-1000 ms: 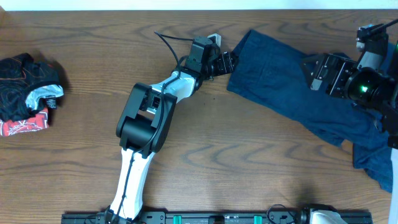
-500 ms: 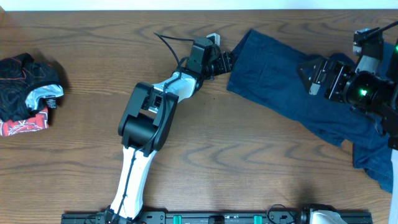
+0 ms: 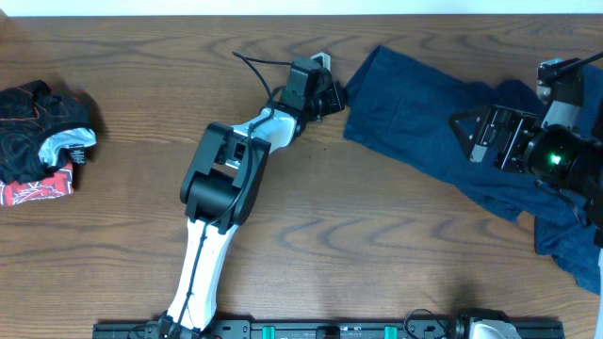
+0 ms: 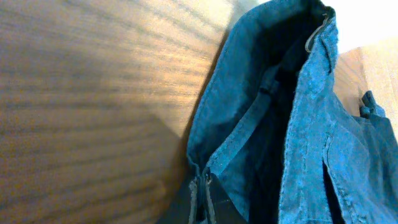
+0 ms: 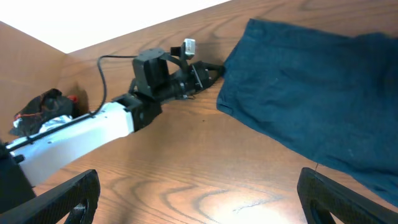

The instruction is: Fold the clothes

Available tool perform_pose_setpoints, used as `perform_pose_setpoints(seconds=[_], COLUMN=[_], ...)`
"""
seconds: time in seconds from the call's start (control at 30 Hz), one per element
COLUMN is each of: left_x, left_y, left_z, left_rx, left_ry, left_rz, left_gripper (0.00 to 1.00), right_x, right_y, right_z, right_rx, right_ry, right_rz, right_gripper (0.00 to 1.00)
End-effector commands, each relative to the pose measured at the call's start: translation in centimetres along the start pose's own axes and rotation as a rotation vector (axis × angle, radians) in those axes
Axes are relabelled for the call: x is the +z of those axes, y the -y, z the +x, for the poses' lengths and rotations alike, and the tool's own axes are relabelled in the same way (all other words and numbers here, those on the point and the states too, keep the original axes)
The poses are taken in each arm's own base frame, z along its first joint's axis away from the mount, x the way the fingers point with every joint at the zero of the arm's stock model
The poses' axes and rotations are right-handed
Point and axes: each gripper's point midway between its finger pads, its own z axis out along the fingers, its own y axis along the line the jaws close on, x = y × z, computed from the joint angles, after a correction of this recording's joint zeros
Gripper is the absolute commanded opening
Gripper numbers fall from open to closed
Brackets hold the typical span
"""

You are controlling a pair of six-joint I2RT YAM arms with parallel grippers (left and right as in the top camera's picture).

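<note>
**A:** Left tool (image 3: 337, 97) is closed right down on the hem corner of the dark navy blue cloth shorts (image 3: 424, 122). The wrist view shows the stitched hem caught between the pads (image 4: 194, 202). Right tool (image 5: 199, 180) is spread to its widest and holds nothing. It hovers over the right part of the shorts.

**B:** Where do the shorts lie?

**A:** On the far right of the brown wood-grain desk (image 3: 377, 245). They are rumpled and run slantwise from far centre toward the near right edge. There is blue cloth bunched at that edge, but it cannot be told whether it is the same garment or a second piece. A pile of black, red and white cloth (image 3: 42, 127) sits at the left, well apart.

**B:** Material, shape?

**A:** Soft woven cloth, matte, with a faint denim-like weave and a doubled hem. The leg opening gapes like a tube. The cloth is limp and likely to bunch rather than slide flat. The desk is hard and smooth.

**B:** What could go wrong?

**A:**
- The grip looks to sit on the very edge, so a brisk pull could slip the hem free.
- The tool may hold one layer only, in which case the leg would open instead of travelling whole.
- With the far end unpinned, the whole garment might drag across the wood and wrinkle further.
- If the right tool comes down off a corner, it could pinch a loose fold.
</note>
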Motion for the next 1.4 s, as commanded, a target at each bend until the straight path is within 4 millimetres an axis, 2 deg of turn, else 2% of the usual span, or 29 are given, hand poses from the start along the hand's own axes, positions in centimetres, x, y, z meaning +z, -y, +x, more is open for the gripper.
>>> perform_pose_setpoints(seconds=[0.0, 0.17, 0.37, 0.73, 0.97, 1.27, 1.37], left_x=[-0.3, -2.2, -5.7, -11.1, -15.4, -17.4, -18.4], left_y=[-4.7, -6.5, -9.1, -10.9, -13.0, -15.2, -15.9], left_z=[3.3, 5.6, 8.7, 14.9, 17.2, 18.5, 19.5], left_rx=[-0.084, -0.073, -0.103, -0.244, -0.281, -0.422, -0.469], left_ry=[-0.115, -0.232, -0.369, -0.632, -0.732, -0.731, -0.748], left_rz=[-0.124, -0.228, -0.421, -0.621, -0.821, -0.899, -0.925], left_gripper=[0.06, 0.06, 0.06, 0.06, 0.06, 0.06, 0.06], right_x=[-0.3, 0.7, 2.6, 6.1, 7.4, 7.6, 7.6], right_y=[0.5, 2.9, 4.3, 6.1, 6.7, 6.7, 6.7], right_z=[-0.1, 0.7, 1.5, 1.6, 1.4, 1.4, 1.4], right_rx=[-0.020, 0.025, 0.063, 0.085, 0.075, 0.047, 0.044], right_ry=[0.008, -0.051, -0.148, -0.250, -0.274, -0.282, -0.281], right_rz=[0.038, 0.149, 0.189, 0.213, 0.214, 0.211, 0.210], right_gripper=[0.99, 0.99, 0.99, 0.99, 0.99, 0.99, 0.99])
